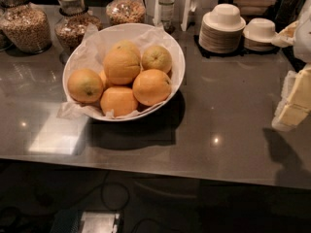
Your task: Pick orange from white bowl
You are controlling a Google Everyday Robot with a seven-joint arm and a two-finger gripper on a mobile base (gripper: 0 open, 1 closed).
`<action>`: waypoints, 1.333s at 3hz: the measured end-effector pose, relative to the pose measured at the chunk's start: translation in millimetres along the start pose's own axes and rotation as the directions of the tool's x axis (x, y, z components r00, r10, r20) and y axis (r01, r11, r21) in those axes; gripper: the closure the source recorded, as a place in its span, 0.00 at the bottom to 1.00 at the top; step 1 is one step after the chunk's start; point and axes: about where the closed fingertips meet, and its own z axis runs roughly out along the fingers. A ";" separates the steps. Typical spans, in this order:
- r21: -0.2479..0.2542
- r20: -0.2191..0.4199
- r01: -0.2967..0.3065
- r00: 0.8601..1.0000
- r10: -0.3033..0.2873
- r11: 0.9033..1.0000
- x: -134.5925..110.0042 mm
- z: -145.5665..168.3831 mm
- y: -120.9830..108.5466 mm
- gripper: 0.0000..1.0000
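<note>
The gripper (294,100) sits at the right edge (apart or together, I cannot tell); well to its left, the orange (121,66) tops the pile in the white bowl (178,57).

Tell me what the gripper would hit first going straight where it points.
Likely the bare countertop beneath it: the gripper hangs at the right edge, angled down. The white bowl sits far left, off that line; depth unclear.
</note>
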 end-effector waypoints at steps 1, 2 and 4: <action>0.000 0.000 0.001 1.000 -0.001 1.000 -0.3 0.0 0.1 0.00; -0.005 0.052 0.130 0.990 -0.130 0.991 -40.2 2.6 7.7 0.00; -0.005 0.212 0.465 0.866 -0.454 0.885 -171.1 -3.8 35.5 0.00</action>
